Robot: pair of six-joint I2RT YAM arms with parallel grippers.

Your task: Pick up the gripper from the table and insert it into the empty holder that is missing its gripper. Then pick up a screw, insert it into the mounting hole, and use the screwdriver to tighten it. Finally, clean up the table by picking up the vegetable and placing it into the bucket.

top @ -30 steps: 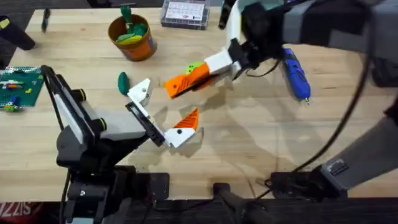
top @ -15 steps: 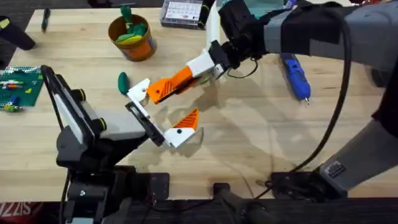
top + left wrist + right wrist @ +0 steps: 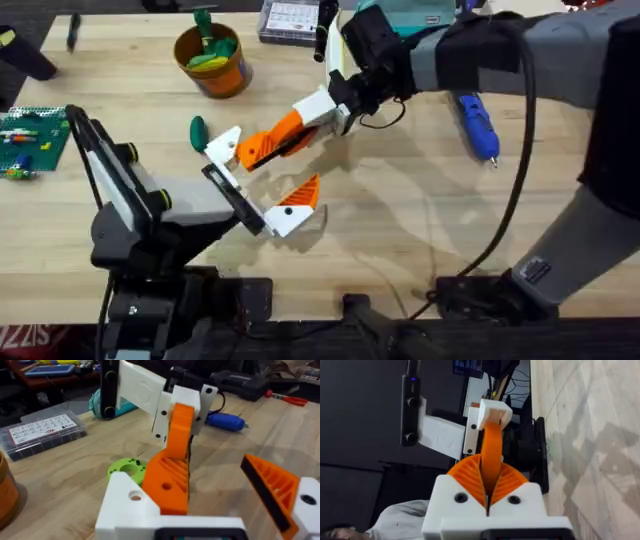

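Observation:
My right gripper (image 3: 290, 127) reaches across the table, shut on the loose orange ribbed gripper (image 3: 252, 152). That piece's far end rests against the empty holder (image 3: 223, 143), the bare white finger block of my left gripper (image 3: 262, 168). In the left wrist view the orange gripper (image 3: 167, 485) sits right beside the holder (image 3: 129, 505). My left gripper stands open; its other finger carries an orange tip (image 3: 304, 191). The dark green vegetable (image 3: 197, 130) lies just left of the holder. The blue screwdriver (image 3: 476, 121) lies at the right. The orange bucket (image 3: 212, 57) stands at the back left.
A clear screw box (image 3: 295, 20) sits at the back middle. A green plate with small parts (image 3: 28, 140) lies at the left edge. A bright green ring disc (image 3: 127, 466) lies on the table under the right gripper. Yellow-and-green toy pieces sit in the bucket.
My right arm has carried the orange gripper leftward and nearer, from mid-table up against the empty holder. The left arm has not moved.

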